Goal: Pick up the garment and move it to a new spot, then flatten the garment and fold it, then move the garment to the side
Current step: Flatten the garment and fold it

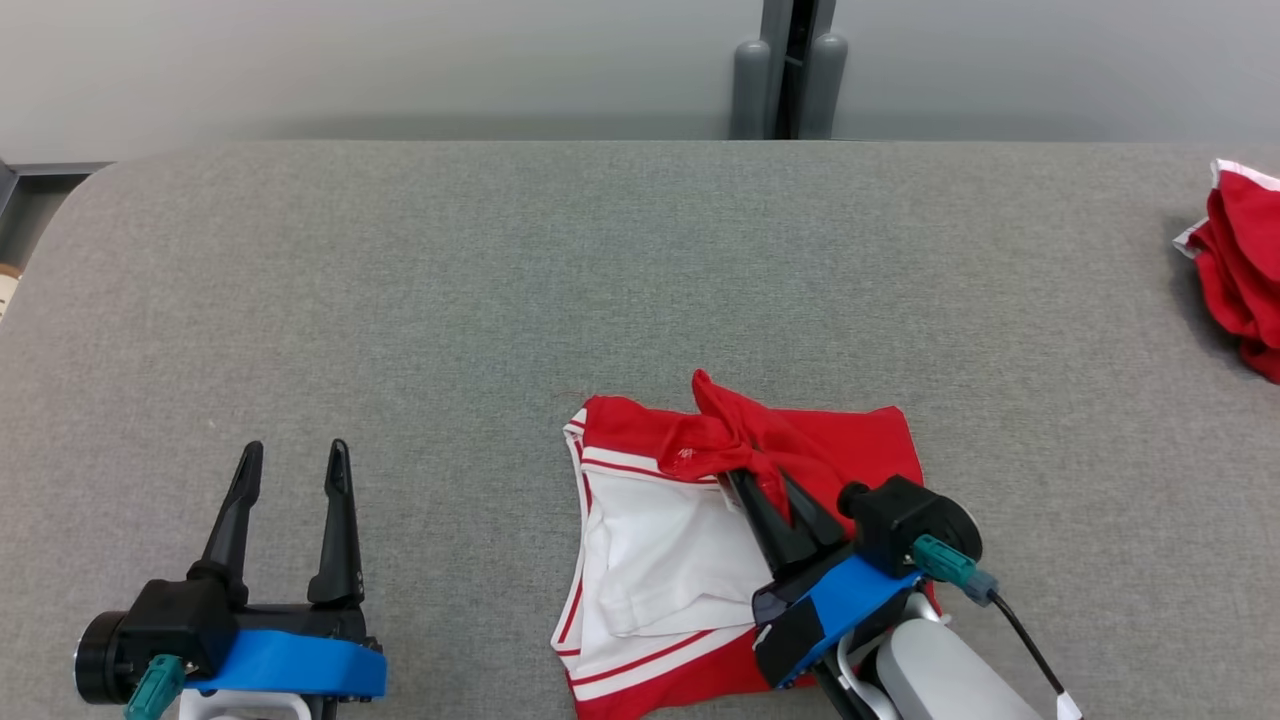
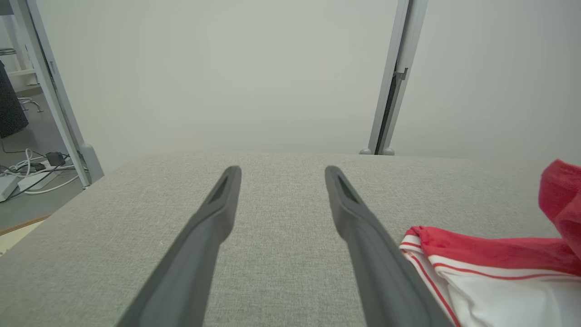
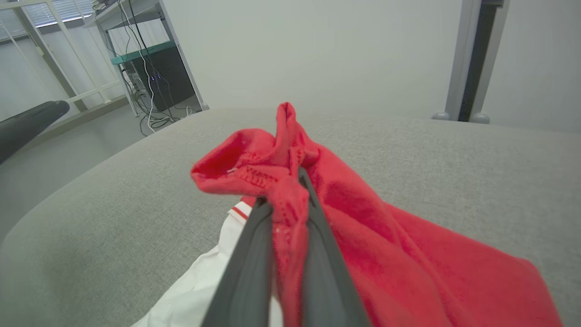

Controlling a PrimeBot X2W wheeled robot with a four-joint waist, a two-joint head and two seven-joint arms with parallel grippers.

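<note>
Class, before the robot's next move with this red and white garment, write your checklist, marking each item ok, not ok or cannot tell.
Right end effector shut on the garment at its red fold: ok.
Left end effector open, apart from the cloth: ok.
Garment lying flat: not ok; the red part is bunched and raised at the grip.
Bare table to the garment's left for spreading: ok.
Other red cloth at the far right edge lies apart: ok.
Number of layers pinched: cannot tell.
</note>
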